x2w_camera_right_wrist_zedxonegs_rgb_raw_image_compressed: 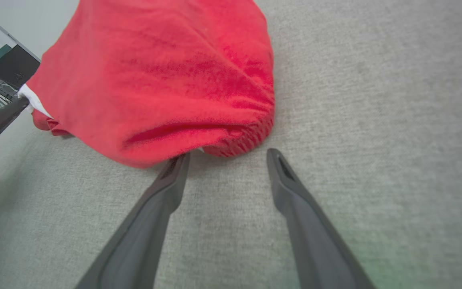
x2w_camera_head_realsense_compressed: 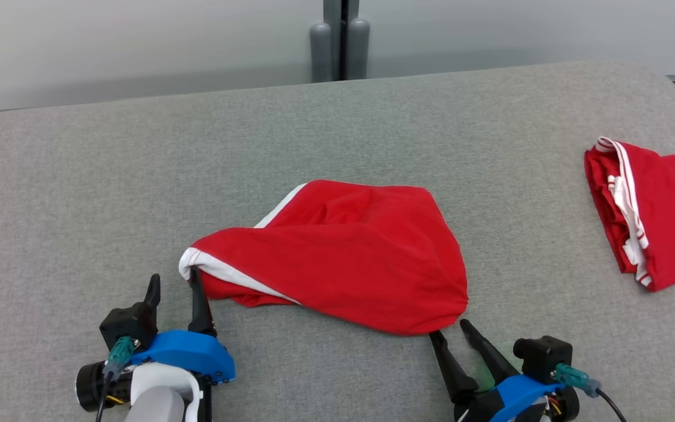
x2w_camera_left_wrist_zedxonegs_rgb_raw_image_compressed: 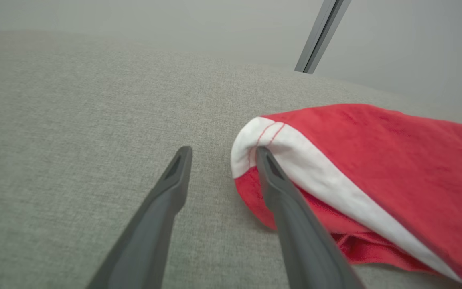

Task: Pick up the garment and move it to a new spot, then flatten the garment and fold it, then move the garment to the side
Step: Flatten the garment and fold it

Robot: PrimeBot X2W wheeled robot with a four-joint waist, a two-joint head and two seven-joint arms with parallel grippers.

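A red garment (x2w_camera_head_realsense_compressed: 337, 252) with white trim lies bunched in the middle of the grey cloth-covered table (x2w_camera_head_realsense_compressed: 109, 176). My left gripper (x2w_camera_head_realsense_compressed: 174, 288) is open at the garment's white-hemmed left corner. In the left wrist view (x2w_camera_left_wrist_zedxonegs_rgb_raw_image_compressed: 223, 151) its right finger touches the hem of the garment (x2w_camera_left_wrist_zedxonegs_rgb_raw_image_compressed: 375, 160) and nothing sits between the fingers. My right gripper (x2w_camera_head_realsense_compressed: 450, 329) is open at the lower right edge. In the right wrist view (x2w_camera_right_wrist_zedxonegs_rgb_raw_image_compressed: 227, 156) its left fingertip sits just under the edge of the garment (x2w_camera_right_wrist_zedxonegs_rgb_raw_image_compressed: 167, 80).
A second red garment (x2w_camera_head_realsense_compressed: 654, 217) with white stripes lies folded at the table's right edge. Two grey posts (x2w_camera_head_realsense_compressed: 340, 47) stand behind the table's far edge. Bare grey surface stretches to the left and far side.
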